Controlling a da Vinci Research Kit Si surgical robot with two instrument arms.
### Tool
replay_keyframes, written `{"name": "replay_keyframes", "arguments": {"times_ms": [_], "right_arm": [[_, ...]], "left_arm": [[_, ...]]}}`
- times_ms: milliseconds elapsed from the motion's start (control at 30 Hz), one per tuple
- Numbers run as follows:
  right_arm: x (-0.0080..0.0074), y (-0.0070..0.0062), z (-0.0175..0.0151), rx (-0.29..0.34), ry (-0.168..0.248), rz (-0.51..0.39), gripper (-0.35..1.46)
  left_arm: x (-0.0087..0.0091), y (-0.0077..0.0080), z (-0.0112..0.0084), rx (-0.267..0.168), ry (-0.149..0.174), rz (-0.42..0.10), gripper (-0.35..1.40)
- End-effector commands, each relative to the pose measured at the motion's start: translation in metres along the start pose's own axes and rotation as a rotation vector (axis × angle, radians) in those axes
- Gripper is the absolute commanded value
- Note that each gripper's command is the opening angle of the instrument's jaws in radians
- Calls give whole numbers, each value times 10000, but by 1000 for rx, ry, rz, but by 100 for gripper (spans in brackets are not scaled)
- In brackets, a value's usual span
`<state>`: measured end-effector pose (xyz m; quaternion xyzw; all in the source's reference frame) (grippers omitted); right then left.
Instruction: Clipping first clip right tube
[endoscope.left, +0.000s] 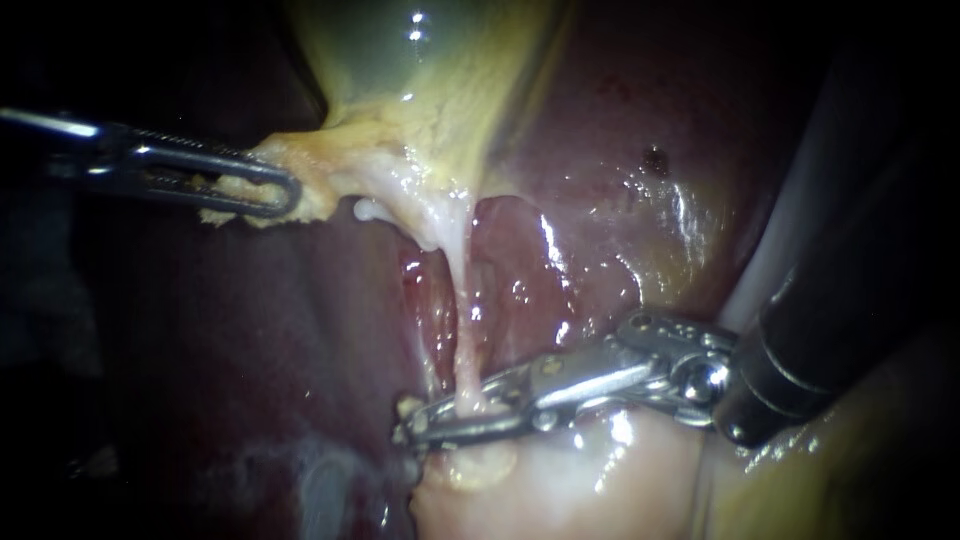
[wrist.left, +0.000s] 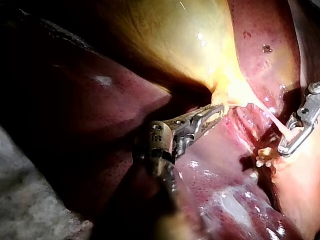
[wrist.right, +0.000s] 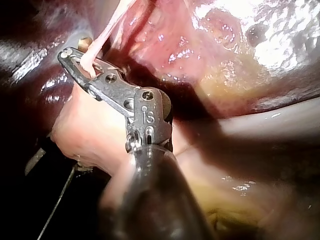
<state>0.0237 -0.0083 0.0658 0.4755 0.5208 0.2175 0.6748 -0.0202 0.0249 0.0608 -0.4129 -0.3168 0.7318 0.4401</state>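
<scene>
Tube (endoscope.left: 462, 330) runs taut down from gallbladder (endoscope.left: 440, 60), square across right instrument (endoscope.left: 405, 422), its 2 jaws pinched narrow on it near tips; left instrument (endoscope.left: 285, 192) clamps gallbladder edge, well apart.

1. We see the gallbladder (endoscope.left: 440, 70) at the top middle, with the liver (endoscope.left: 640, 150) behind it and on both sides.
2. Our left instrument (endoscope.left: 285, 195) enters from the left, its jaws clamped on the gallbladder's lower left edge.
3. A tube (endoscope.left: 462, 300) runs down from the gallbladder's lower end, in front of the liver.
4. Our right instrument (endoscope.left: 415, 420) enters from the lower right, its jaws gripping the tube's lower part from both sides, well below the left instrument.
</scene>
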Motion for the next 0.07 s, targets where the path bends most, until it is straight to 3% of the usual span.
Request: {"name": "replay_keyframes", "arguments": {"times_ms": [33, 67], "right_arm": [[-1, 1, 0, 0, 0, 6, -35], [-1, 1, 0, 0, 0, 18, -35]], "left_arm": [[0, 0, 0, 0, 0, 0, -35], [0, 0, 0, 0, 0, 0, -35]]}}
